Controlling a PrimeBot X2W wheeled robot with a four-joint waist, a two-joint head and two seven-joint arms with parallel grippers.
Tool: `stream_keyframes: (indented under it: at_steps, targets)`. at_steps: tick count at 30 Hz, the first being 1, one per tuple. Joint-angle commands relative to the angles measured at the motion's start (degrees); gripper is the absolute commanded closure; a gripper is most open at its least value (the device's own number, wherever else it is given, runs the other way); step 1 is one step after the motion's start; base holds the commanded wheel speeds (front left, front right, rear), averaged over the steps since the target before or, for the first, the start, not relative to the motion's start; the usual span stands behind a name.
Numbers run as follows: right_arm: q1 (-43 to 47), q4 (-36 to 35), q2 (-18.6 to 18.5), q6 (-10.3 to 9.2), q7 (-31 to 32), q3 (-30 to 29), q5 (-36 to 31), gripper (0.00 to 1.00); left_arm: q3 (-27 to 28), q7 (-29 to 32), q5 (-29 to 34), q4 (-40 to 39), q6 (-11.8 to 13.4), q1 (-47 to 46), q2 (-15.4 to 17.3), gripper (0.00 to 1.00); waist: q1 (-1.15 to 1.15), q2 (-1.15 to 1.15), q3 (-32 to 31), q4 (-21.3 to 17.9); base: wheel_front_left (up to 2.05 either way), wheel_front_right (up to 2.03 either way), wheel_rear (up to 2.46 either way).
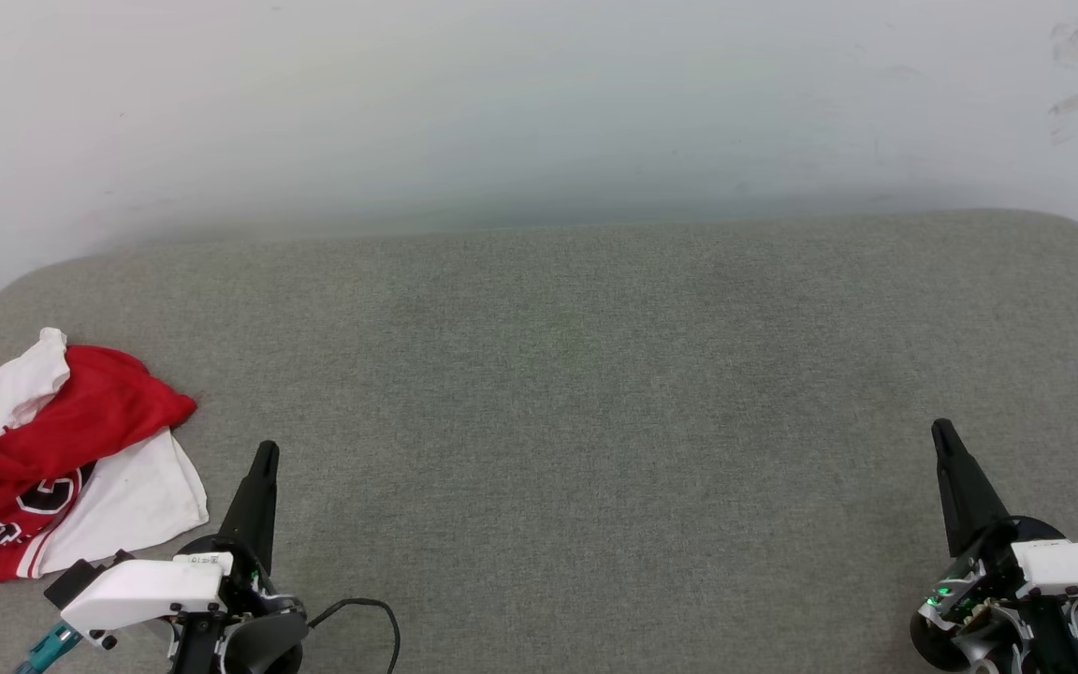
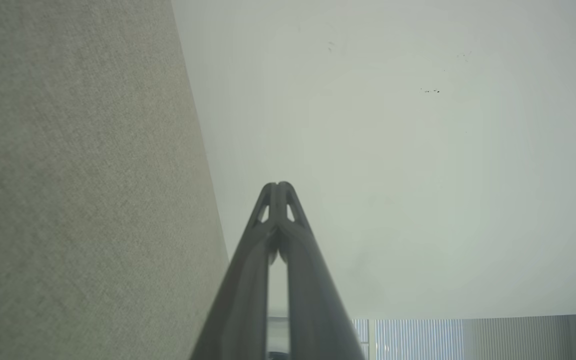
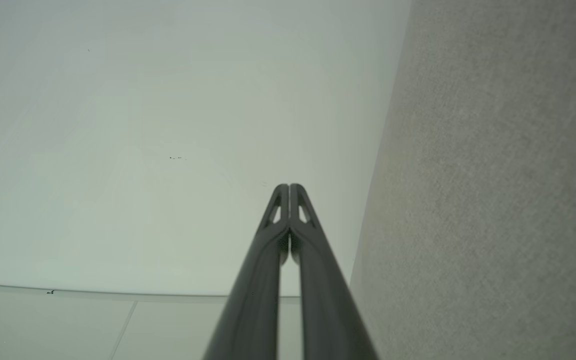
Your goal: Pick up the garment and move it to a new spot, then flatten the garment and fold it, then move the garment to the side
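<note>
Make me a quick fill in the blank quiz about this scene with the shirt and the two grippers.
1. The garment has a ____ body with white sleeves.
2. It lies crumpled on the grey cushion, toward the robot's ____ side.
3. The left gripper and the right gripper are empty, and both have their fingers ____.
Missing words: red; left; shut.

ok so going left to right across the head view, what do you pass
garment → left gripper → black cable → bare stretch of grey fabric surface → right gripper
</note>
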Motion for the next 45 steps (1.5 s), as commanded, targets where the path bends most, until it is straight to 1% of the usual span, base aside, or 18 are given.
stream_keyframes:
  at_steps: [1,28,29,32,40,45]
  targets:
    - [-0.63,0.03,0.14,0.0,-0.02,0.04,-0.27,1.0,0.14,0.11,0.02,-0.01,-0.26,-0.32,-0.07,1.0,0.0,0.0,0.0,0.0,0.0,0.0,0.0]
    - [-0.63,0.03,0.14,0.0,-0.03,0.05,-0.26,1.0,0.13,0.11,0.02,-0.01,-0.26,-0.32,-0.07,1.0,0.0,0.0,0.0,0.0,0.0,0.0,0.0]
    - [0.1,0.13,0.01,0.01,-0.01,0.01,0.0,0.0,-0.02,-0.01,0.01,0.16,0.02,0.06,-0.01,0.0,0.0,0.0,0.0,0.0,0.0,0.0,0.0]
    - [0.82,0.46,0.04,0.0,-0.32,0.31,-0.27,0.0,-0.47,-0.25,0.11,0.62,0.05,0.61,-0.09,0.0,0.0,0.0,0.01,-0.01,0.0,0.0,0.0]
    - [1.52,-1.71,-0.11,0.0,-2.7,2.23,-2.03,0.0,-3.26,-2.49,0.67,-1.93,0.04,0.79,-0.05,0.0,0.0,0.0,0.05,0.02,0.0,0.0,0.0]
    - [1.68,-2.72,-0.55,0.0,-4.11,3.24,-4.28,0.0,-5.11,-4.03,2.13,-3.5,0.03,0.79,0.54,0.0,0.0,0.0,0.05,0.1,0.0,0.0,0.0]
